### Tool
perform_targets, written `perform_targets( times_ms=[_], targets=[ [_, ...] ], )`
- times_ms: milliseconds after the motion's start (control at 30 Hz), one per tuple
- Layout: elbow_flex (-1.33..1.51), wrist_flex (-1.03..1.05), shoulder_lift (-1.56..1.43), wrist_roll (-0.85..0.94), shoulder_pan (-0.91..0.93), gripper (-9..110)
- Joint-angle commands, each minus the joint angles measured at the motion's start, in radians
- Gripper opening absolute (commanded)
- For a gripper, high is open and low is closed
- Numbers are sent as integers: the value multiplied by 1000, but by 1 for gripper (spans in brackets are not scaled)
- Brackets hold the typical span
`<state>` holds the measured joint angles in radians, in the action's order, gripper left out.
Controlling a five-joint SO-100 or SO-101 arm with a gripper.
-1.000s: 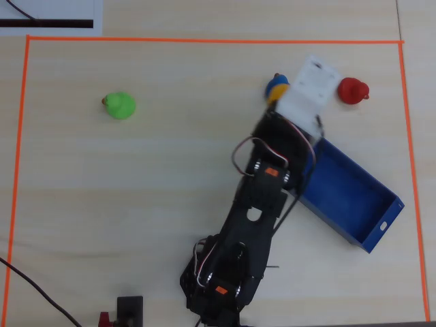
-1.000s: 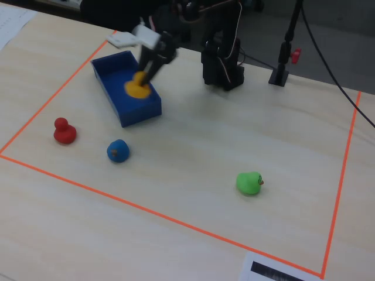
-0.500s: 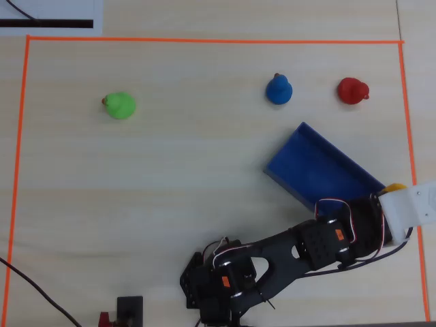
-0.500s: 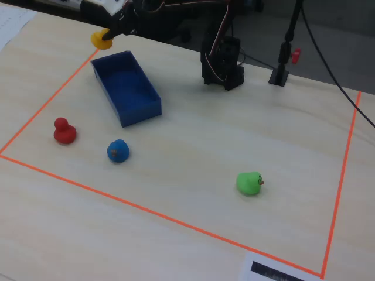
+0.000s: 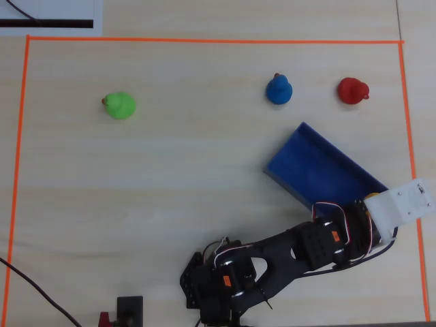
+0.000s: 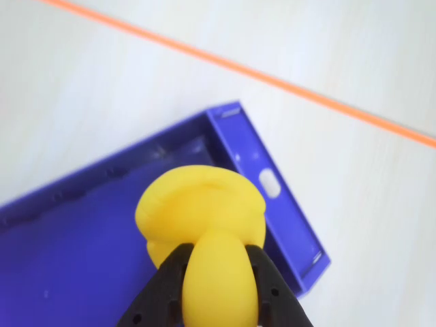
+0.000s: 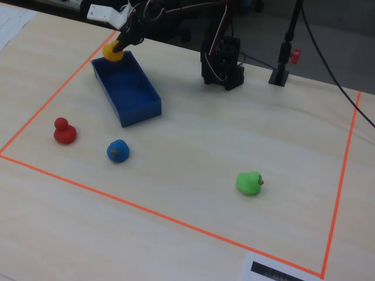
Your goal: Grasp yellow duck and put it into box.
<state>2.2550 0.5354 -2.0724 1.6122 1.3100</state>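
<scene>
I have the gripper [image 6: 218,286] clamped on the yellow duck [image 6: 201,218], black fingers [image 6: 167,286] pressing both its sides. In the wrist view the duck hangs over the blue box [image 6: 272,184], close to its end wall and corner. The fixed view puts it above the box's far end, near the orange tape line [image 7: 64,88]. The red duck [image 7: 63,131], blue duck [image 7: 118,150] and green duck [image 7: 249,182] sit well apart on open table [image 7: 193,152].

Reached out from the base toward the right edge of the overhead view, arm [image 5: 300,248] stretched low. Gripper [image 6: 216,272] clamped on the yellow duck [image 6: 201,211], black fingers [image 6: 167,286] pressing both sides, apparently held aloft.
</scene>
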Motion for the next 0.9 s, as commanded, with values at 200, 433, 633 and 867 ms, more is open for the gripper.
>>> perform_targets(
  times_ms=[200, 433, 633, 867],
  targets=[
    [31, 101, -49, 28, -57, 0],
    [66, 23, -55, 11, -83, 17],
    [95, -58, -55, -25, -100, 34],
    [-57, 126, -181, -368, -314, 26]
  ],
)
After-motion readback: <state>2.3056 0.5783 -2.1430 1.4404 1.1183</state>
